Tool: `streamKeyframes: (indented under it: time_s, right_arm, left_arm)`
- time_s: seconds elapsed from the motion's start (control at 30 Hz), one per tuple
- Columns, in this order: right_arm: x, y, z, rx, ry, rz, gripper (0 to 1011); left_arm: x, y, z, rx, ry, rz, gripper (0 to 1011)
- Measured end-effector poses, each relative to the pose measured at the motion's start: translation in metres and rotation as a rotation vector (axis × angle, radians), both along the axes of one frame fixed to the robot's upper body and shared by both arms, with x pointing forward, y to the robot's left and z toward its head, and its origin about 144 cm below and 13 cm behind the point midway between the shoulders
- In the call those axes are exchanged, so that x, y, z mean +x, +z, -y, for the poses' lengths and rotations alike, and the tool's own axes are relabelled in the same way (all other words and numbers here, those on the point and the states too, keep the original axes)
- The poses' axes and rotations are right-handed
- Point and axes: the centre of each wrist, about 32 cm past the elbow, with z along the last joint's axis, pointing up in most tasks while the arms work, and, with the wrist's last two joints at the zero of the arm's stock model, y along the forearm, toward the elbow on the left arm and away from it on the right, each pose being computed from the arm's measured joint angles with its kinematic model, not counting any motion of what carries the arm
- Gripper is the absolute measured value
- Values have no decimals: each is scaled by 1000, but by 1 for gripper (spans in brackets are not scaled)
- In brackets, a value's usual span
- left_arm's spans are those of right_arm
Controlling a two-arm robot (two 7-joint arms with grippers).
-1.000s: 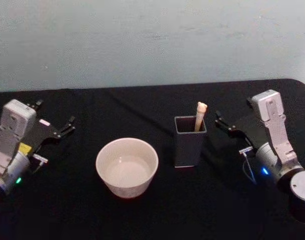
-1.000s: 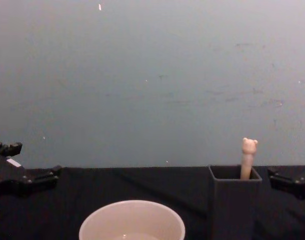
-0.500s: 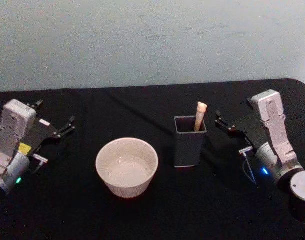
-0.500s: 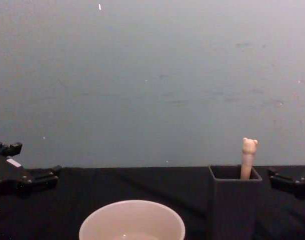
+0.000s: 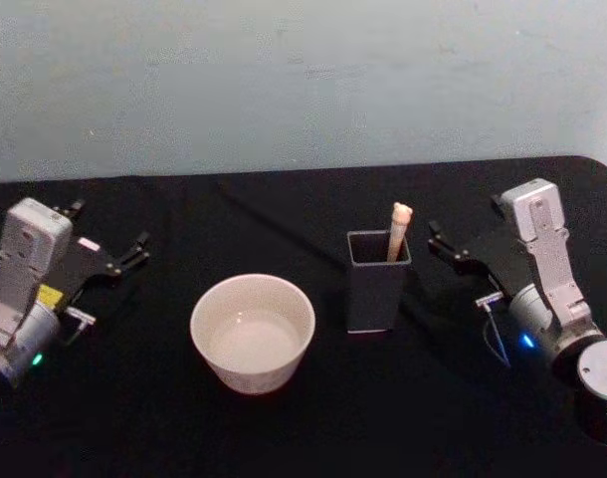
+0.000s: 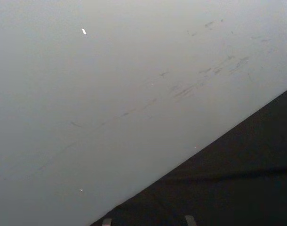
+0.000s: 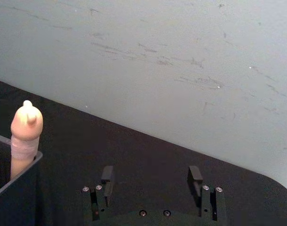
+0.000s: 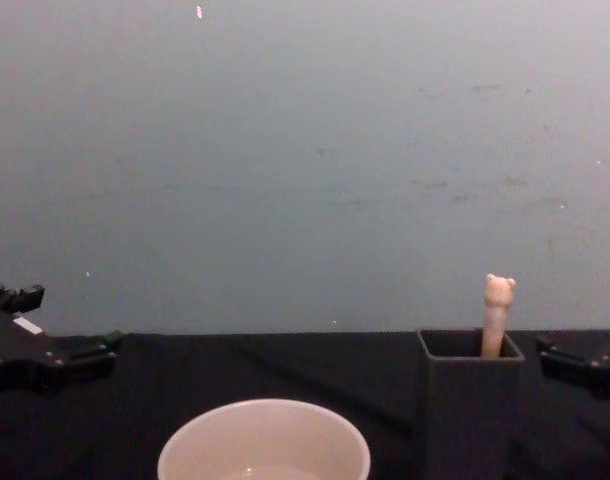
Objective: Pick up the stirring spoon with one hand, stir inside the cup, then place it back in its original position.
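Our black right gripper (image 5: 441,239), fingers spread, sits right of the dark grey square holder (image 5: 376,282) with the beige bear-topped spoon (image 5: 398,230); the cream-white round cup (image 5: 252,333) stands left.

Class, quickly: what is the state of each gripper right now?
Left gripper: open, holding nothing, at the table's left side.
Right gripper: open, holding nothing, just right of the holder with the stirring spoon.

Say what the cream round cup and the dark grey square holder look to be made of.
The cream-white round cup: probably glazed ceramic, going by its smooth, faintly shiny inside; plastic is possible. The dark grey square holder: likely matte plastic, with flat, dull walls and crisp edges.
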Motion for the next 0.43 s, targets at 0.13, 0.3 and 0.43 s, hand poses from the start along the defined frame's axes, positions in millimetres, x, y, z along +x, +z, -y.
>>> streamKeyframes:
  time_s: [0.13, 0.3, 0.43]
  right_arm:
    - [0, 0, 0, 0, 0, 0, 1003]
    - [0, 0, 0, 0, 0, 0, 1002]
    - [0, 0, 0, 0, 0, 0, 1003]
  left_arm:
    - [0, 0, 0, 0, 0, 0, 1001]
    - [0, 0, 0, 0, 0, 0, 1001]
    - [0, 0, 0, 0, 0, 0, 1001]
